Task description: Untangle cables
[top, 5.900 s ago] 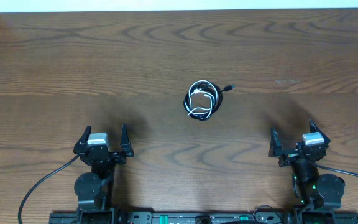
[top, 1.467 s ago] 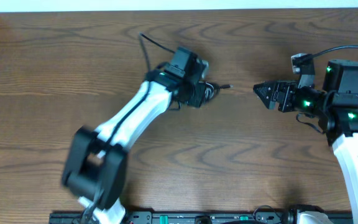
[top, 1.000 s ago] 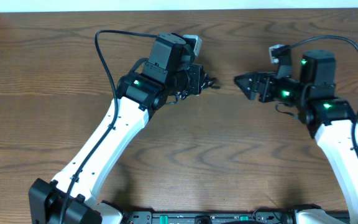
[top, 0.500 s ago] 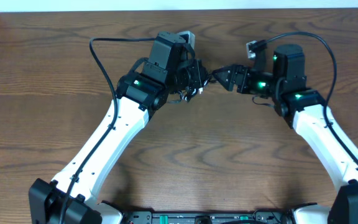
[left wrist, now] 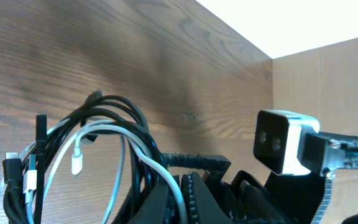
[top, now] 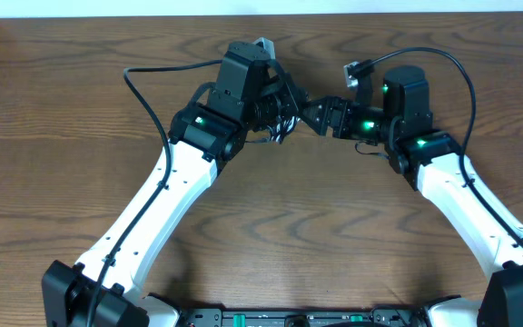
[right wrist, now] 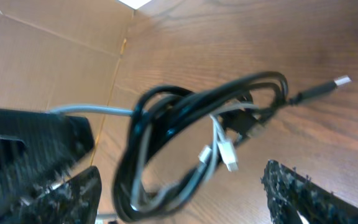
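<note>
Coil of black cable (right wrist: 185, 102) and white cable (right wrist: 222, 146), clamped above worktop (top: 334, 236) by left gripper (left wrist: 182, 186), jaws closed; right gripper (right wrist: 180, 177) jaws wide, flanking coil; best closed on black strand alone, drawn away slowly.

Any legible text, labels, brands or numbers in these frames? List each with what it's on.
None readable. The cables, the table and the white camera module carry no visible print.
Small marks on the base rail in the overhead view are too small to read.
</note>
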Robot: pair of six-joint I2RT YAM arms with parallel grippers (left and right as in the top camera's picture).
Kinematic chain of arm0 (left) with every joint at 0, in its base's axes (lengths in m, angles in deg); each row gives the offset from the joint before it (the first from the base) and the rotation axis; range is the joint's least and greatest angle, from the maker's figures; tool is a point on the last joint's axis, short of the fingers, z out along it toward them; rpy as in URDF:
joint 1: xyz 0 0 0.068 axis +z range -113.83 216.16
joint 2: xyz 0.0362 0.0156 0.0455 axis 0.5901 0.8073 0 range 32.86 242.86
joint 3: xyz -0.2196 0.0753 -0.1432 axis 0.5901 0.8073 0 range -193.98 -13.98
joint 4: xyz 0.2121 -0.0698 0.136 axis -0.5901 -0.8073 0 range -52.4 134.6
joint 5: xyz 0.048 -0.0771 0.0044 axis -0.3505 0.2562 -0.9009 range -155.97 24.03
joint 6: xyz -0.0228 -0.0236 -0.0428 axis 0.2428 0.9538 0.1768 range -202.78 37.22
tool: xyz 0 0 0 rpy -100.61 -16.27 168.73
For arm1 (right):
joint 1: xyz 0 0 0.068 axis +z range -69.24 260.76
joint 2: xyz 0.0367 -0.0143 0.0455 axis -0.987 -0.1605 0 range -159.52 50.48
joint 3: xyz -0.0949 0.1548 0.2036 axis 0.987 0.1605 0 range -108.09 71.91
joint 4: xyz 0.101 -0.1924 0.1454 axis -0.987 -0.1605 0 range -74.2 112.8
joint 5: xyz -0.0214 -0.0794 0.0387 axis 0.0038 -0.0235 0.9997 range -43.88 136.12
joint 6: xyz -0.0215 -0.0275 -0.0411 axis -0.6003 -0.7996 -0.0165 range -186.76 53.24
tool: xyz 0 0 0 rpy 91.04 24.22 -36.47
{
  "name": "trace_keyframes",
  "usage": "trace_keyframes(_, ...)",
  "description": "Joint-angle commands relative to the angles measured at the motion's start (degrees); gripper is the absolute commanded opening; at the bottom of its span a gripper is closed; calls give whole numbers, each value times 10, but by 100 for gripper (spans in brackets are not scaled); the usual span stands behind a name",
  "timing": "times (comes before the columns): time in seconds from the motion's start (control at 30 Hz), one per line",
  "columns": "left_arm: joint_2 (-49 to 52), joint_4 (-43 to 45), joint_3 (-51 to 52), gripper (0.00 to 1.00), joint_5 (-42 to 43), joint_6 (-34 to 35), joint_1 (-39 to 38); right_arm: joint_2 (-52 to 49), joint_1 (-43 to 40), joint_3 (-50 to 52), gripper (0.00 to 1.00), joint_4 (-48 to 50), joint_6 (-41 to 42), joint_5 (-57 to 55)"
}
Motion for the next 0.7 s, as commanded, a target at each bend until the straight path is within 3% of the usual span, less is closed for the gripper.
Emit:
trace_keyframes(0.0,0,5,-4,7,20,23,-1,-5,18,-10,78,28,17,-22)
trace_keyframes(0.13,0,5,-4,7,22,24,-1,-5,34,-10,71,18,28,-84)
trace_keyframes(0.27,0,5,-4,7,22,23,8,-5,30,-10,58,-27,28,-158)
trace_keyframes(0.57,-17,-25,-4,7,23,-30,65,-5,-22,-10,1,-169,-4,-278)
trace_keyframes(0.67,-21,-41,-4,7,25,-45,77,-5,-34,-10,1,-184,-25,-278)
